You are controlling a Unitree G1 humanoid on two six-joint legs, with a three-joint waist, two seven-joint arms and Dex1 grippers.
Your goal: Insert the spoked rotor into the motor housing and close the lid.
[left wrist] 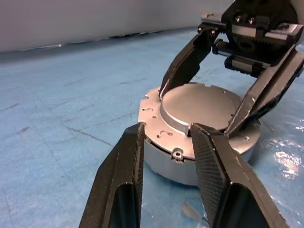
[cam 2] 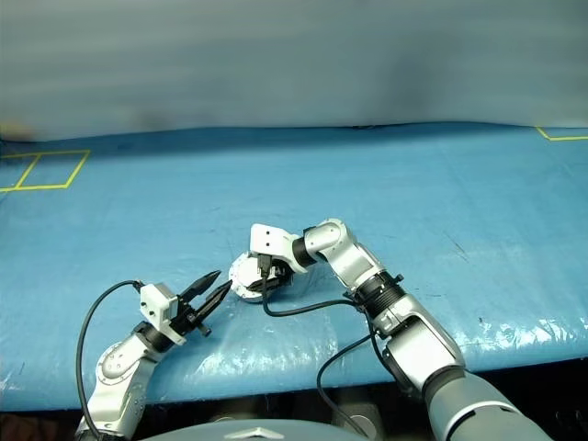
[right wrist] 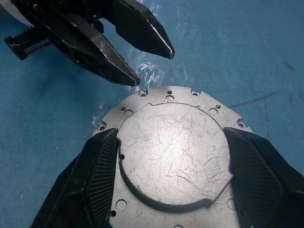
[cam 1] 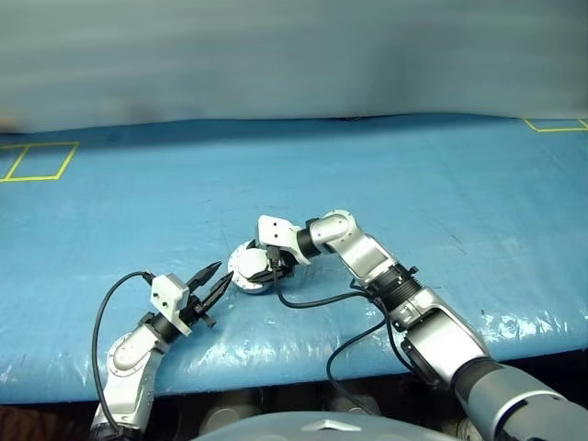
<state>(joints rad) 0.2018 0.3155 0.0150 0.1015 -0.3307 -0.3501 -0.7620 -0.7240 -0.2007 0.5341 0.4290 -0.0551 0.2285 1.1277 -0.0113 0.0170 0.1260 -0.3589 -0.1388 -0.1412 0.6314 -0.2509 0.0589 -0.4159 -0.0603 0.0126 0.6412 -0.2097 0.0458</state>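
While the lid (right wrist: 173, 152) lay shut flat on the motor housing (left wrist: 190, 164), both claws stood close around the unit on the blue mat (cam 1: 386, 175).

Nearest, at the left: the left claw (cam 1: 213, 287) hovered just beside the housing's left edge, pointing level toward it. Its two black fingers were parted a little, with nothing between them and no contact with the metal visible.

A little farther, at centre: the housing sat on the mat as a low round grey can. The lid covered it fully, its plain grey scratched outer face upward, with small holes around the flange. The spoked rotor could not be seen; judged to be inside under the lid, but this could not be confirmed. The windings were likewise hidden.

Over it, from the right: the right claw (right wrist: 173, 166) reached down and leftward, fingers spread wide, one pad (right wrist: 102, 166) at each side of the lid's raised centre disc. Pads looked to be against the disc's edge or very close; a firm grip could not be told.

Handling, judged: all-metal unit, rigid, fairly heavy for its size, smooth and likely slippery under the pads. Best purchase appeared to be the step of the raised disc or the flange rim. No hinge is visible; avoid prying sideways.
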